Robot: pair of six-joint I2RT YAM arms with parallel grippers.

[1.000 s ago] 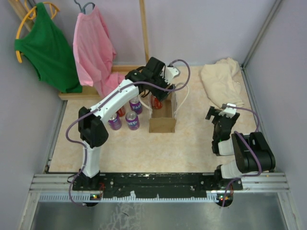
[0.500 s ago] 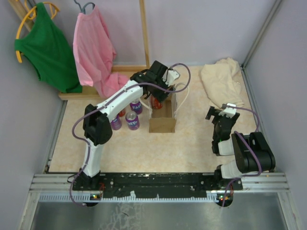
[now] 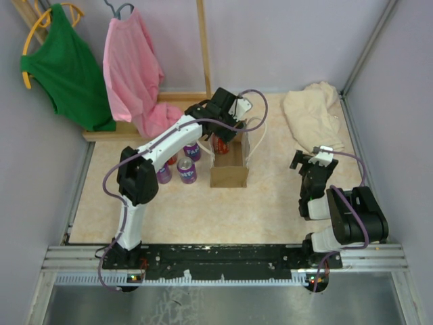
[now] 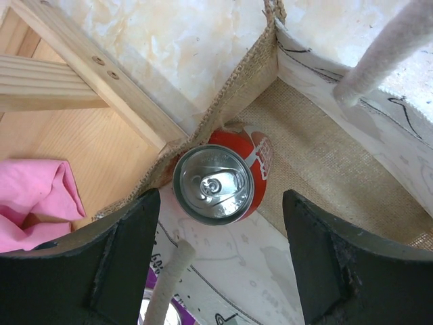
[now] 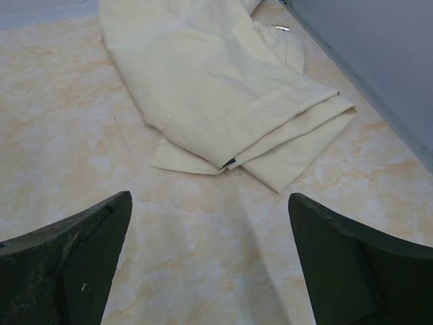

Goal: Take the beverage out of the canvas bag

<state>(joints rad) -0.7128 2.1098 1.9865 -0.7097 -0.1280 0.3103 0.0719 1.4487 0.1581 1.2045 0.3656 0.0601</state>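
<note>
The tan canvas bag (image 3: pixel 229 168) stands open in the middle of the table, with white rope handles (image 4: pixel 384 59). A red beverage can (image 4: pixel 220 181) with a silver top stands upright in the bag's far corner and shows in the top view (image 3: pixel 220 144) too. My left gripper (image 3: pixel 222 132) hangs over that end of the bag. In the left wrist view the left gripper (image 4: pixel 220 200) is open, its fingers (image 4: pixel 118 261) wide on either side above the can, not touching it. My right gripper (image 3: pixel 310 161) is open and empty over bare table (image 5: pixel 208 200).
Three purple cans (image 3: pixel 187 169) stand left of the bag; one shows by the bag wall (image 4: pixel 152 306). A cream cloth heap (image 3: pixel 311 115) lies at the back right (image 5: pixel 216 88). A wooden rack (image 3: pixel 128 128) holds a pink shirt (image 3: pixel 132 68) and a green shirt (image 3: pixel 64 64).
My left arm has shifted a little to the right, its elbow swinging over, while its gripper stays over the bag's far end. The right arm has not moved.
</note>
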